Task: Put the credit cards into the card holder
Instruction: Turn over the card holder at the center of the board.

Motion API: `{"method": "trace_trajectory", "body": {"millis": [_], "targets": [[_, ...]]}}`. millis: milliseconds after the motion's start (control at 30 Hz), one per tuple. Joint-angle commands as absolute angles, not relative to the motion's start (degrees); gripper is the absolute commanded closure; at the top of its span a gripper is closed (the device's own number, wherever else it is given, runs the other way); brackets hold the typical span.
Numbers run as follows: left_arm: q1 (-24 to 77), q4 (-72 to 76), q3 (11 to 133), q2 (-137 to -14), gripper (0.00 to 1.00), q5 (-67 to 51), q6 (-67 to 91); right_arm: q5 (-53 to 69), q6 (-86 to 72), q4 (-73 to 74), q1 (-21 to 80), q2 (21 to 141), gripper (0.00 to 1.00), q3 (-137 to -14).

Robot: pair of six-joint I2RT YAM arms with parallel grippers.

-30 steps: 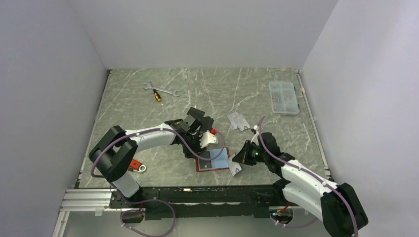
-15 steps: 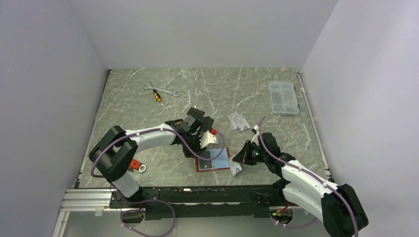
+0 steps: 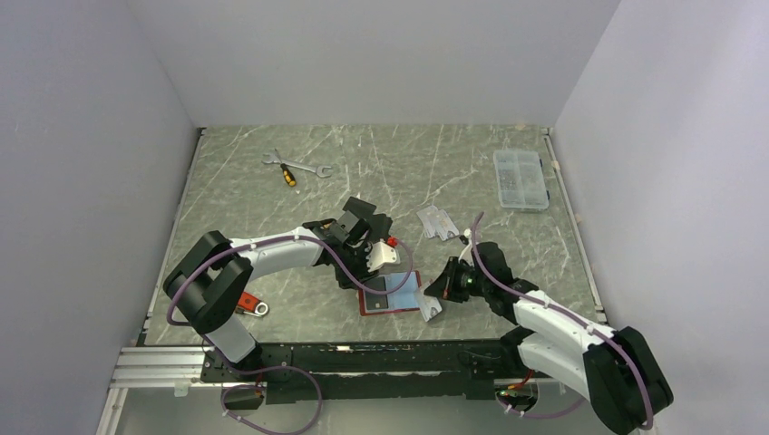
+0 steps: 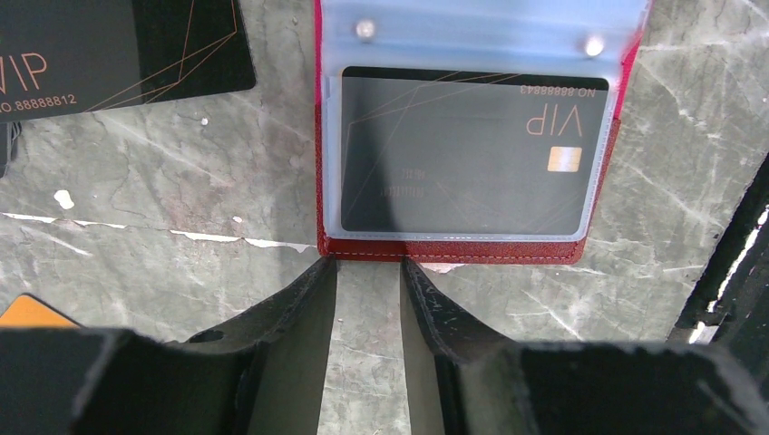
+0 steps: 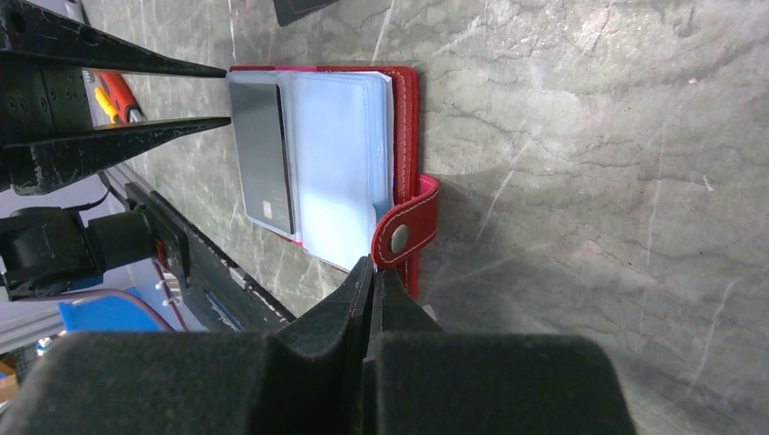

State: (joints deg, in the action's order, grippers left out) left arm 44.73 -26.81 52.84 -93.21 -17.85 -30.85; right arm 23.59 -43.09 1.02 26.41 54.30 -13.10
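You've got one black card (image 4: 462, 154) sleeved in the card holder (image 3: 392, 294), lying open near-centre between your spread, empty left gripper (image 4: 367, 267) and pressed-together right gripper (image 5: 372, 267); the loose black cards (image 4: 118, 45) and far silver-grey cards (image 3: 438, 222) are left to load.

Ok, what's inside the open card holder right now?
In the card holder, one black VIP card shows through the top clear sleeve; sleeves beneath are covered.

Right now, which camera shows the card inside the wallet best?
Left wrist: the black card lies face-on under its clear sleeve, print readable. Right wrist shows it slanted, a narrow strip; the top view, only a dark patch.
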Motion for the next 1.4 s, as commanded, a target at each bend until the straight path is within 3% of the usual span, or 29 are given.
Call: {"method": "trace_trajectory", "body": {"millis": [0, 567, 1167, 1367], "targets": [[45.0, -26.5, 53.4, -91.1, 0.63, -18.2, -31.8, 25.2, -44.0, -3.9, 26.7, 56.9, 1.00, -12.2], [44.9, -27.2, 53.7, -90.8, 0.65, -18.4, -32.0, 30.9, -49.9, -16.3, 27.3, 57.8, 1.00, -12.2], [38.7, -31.1, 55.9, -87.1, 0.66, -26.6, -34.6, 30.5, -53.3, -28.2, 37.3, 77.7, 1.00, -20.8], [38.0, -31.8, 54.8, -84.8, 0.66, -27.1, -37.4, 29.8, -53.4, -29.0, 38.1, 79.4, 1.00, -20.5]]}}
